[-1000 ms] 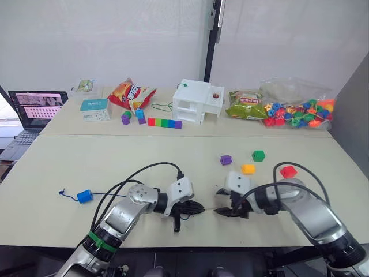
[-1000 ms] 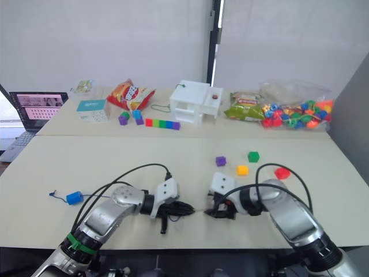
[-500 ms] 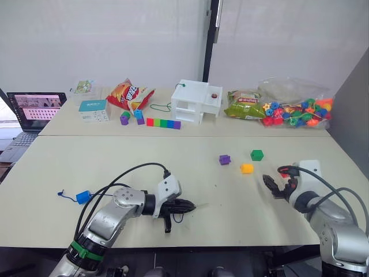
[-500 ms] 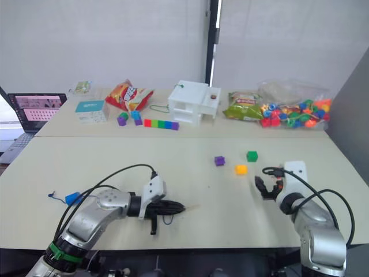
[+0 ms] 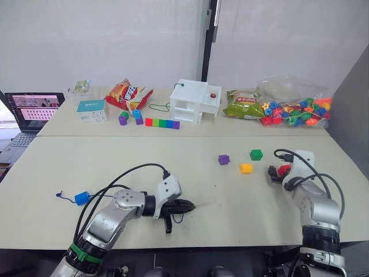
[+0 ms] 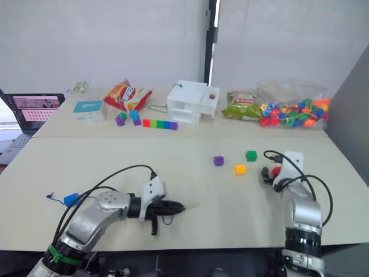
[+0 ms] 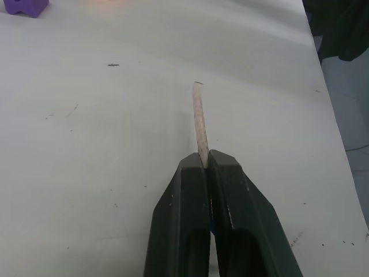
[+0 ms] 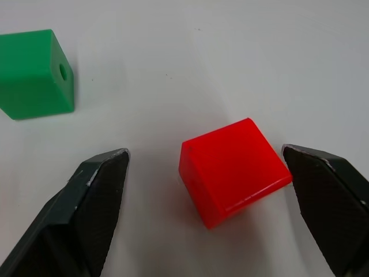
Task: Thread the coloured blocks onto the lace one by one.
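My left gripper (image 5: 187,205) is shut on the lace, whose stiff pale tip (image 7: 200,124) sticks out past the fingers just above the table. The lace's thin dark-blue tail (image 5: 64,196) lies at the far left, with the blue block (image 5: 84,197) on it. At the right, my right gripper (image 8: 204,156) stands open with one finger on each side of the red block (image 8: 233,170), which rests on the table. The green block (image 5: 256,154), yellow-orange block (image 5: 246,168) and purple block (image 5: 223,159) lie loose between the two arms, nearer the right one.
Beyond the table's left edge stands a laptop; on the back table stand a teal box (image 5: 94,109), a chip bag (image 5: 130,94), a rigid bar of coloured segments (image 5: 164,123), a white toy house (image 5: 196,101), a green snack bag (image 5: 245,105) and a bag of mixed beads (image 5: 297,109).
My right gripper has left the spot next to the lace tip, swung to the right side of the table and opened around the red block. The left gripper still holds the lace.
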Available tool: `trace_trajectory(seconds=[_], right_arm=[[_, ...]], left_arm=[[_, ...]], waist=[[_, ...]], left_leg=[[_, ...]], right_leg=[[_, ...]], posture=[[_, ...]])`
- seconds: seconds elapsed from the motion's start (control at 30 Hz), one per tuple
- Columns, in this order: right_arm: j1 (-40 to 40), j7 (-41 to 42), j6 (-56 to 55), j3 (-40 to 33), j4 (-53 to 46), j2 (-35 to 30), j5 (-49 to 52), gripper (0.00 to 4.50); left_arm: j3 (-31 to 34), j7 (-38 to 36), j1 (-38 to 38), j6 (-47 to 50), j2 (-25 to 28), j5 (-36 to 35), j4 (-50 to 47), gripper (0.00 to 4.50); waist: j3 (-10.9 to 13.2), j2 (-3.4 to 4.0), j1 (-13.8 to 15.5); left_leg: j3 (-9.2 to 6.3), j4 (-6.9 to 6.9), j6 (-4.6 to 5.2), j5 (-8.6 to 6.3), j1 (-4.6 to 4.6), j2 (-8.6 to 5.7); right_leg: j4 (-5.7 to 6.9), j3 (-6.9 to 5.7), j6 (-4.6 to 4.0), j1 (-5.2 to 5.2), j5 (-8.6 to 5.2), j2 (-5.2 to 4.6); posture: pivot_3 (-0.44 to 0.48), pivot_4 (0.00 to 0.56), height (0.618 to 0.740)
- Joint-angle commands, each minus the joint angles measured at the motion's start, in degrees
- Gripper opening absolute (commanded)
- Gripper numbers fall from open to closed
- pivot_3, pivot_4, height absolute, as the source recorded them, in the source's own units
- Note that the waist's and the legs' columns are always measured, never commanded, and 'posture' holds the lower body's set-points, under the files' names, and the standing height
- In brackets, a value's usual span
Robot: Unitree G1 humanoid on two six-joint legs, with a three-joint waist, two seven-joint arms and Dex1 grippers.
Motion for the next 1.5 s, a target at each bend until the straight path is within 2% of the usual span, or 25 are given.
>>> trace_trajectory(seconds=[0.03, 0.23, 0.27, 0.4, 0.5, 0.7, 0.8, 0.9, 1.0, 1.13, 1.5], right_arm=[[-1.22, 0.33, -2.43, -0.29, 1.40, -1.58, 0.37, 3.33], [-0.77, 0.35, -2.44, -0.93, 1.12, -1.84, 1.82, 1.27], [-0.61, 0.34, -2.35, -1.32, 0.81, -1.81, 2.24, 1.20], [0.14, 1.22, -2.90, -1.62, -2.80, -1.03, 3.88, 1.21], [1.43, 2.06, -1.32, -0.98, -10.11, -0.57, 6.06, 1.21], [4.44, 2.82, 15.62, 1.24, -42.15, 0.12, 16.45, 1.21], [5.04, -0.79, 25.99, 3.99, -53.56, 5.29, 21.33, 1.21], [7.35, -5.65, 32.88, 10.34, -60.50, 12.42, 21.77, 1.21], [10.62, -8.36, 34.02, 14.48, -61.92, 16.44, 20.24, 1.21], [21.17, -10.92, 27.87, 27.36, -55.43, 14.65, 13.77, 1.21], [22.26, -7.31, 20.32, 27.39, -47.51, 15.92, 12.37, 1.21]], left_arm=[[0.77, 0.54, 0.32, -0.01, 0.10, -0.98, -2.61, 0.00], [0.73, 0.81, 0.39, 0.04, 0.14, -1.05, -2.68, 0.00], [0.72, 0.81, 0.28, 0.04, 0.14, -1.07, -2.61, 0.00], [0.64, 0.64, -0.02, -0.19, 0.21, -0.98, -2.15, 0.00], [0.67, 0.43, -0.01, -0.31, 0.40, -0.96, -1.96, 0.00], [1.61, -0.25, -0.58, 0.10, 1.36, -1.59, -1.44, 0.00], [2.37, -0.72, -0.95, 0.34, 2.08, -2.03, -1.24, 0.00], [3.18, -0.83, -0.93, 1.11, 3.22, -2.75, -1.79, 0.00], [3.63, -0.60, -0.69, 1.67, 3.85, -3.37, -2.39, 0.00], [4.56, -0.19, 0.92, 3.41, 5.22, -4.42, -5.45, 0.00], [4.35, 0.85, 2.52, 4.38, 6.01, -4.48, -7.59, 0.00]], waist=[[0.00, 0.00, 0.01], [0.00, 0.00, -0.11], [0.00, 0.00, -0.13], [0.00, 0.00, -0.14], [0.01, 0.04, -0.25], [0.01, 0.25, -0.32], [0.00, 0.24, -0.35], [0.00, 0.24, -0.49], [0.01, 0.24, -0.24], [-0.02, 0.21, 0.04], [-0.01, 0.19, -0.70]], left_leg=[[0.00, 0.00, 0.00, 0.00, 0.00, 0.00], [0.00, 0.00, 0.00, 0.00, 0.00, 0.02], [0.00, -0.01, 0.00, 0.00, 0.00, 0.02], [-0.01, -0.01, 0.01, 0.00, 0.00, 0.02], [-0.01, -0.02, 0.01, 0.00, -0.01, 0.03], [-0.03, -0.04, 0.02, -0.01, -0.08, 0.06], [-0.12, -0.04, 0.02, -0.02, -0.05, 0.10], [-0.12, -0.03, 0.02, -0.02, -0.05, 0.09], [-0.11, -0.01, 0.02, -0.01, -0.10, 0.01], [-0.11, -0.02, 0.03, -0.02, -0.06, -0.02], [-0.09, -0.02, -0.01, 0.00, 0.04, 0.03]], right_leg=[[0.00, 0.00, 0.00, 0.02, 0.00, 0.00], [0.00, 0.00, 0.00, 0.01, 0.00, -0.01], [0.00, 0.00, 0.00, 0.01, 0.00, -0.01], [0.00, 0.00, 0.00, 0.00, 0.00, -0.01], [0.00, 0.01, 0.00, -0.01, 0.00, -0.01], [0.02, 0.00, 0.00, -0.09, 0.00, 0.01], [0.01, -0.07, 0.00, -0.04, 0.00, 0.04], [0.01, -0.06, -0.01, -0.05, -0.01, 0.02], [0.02, -0.06, 0.00, -0.09, 0.00, -0.05], [-0.05, -0.10, 0.01, -0.05, -0.01, -0.05], [-0.01, -0.04, 0.02, -0.04, -0.04, 0.05]], posture=[[0.000, 0.150, 0.740], [0.000, 0.150, 0.740], [0.000, 0.150, 0.740], [0.000, 0.150, 0.740], [0.000, 0.150, 0.740], [0.000, 0.150, 0.740], [0.000, 0.150, 0.740], [0.000, 0.150, 0.740], [0.000, 0.150, 0.740], [0.000, 0.150, 0.740], [0.000, 0.150, 0.740]])
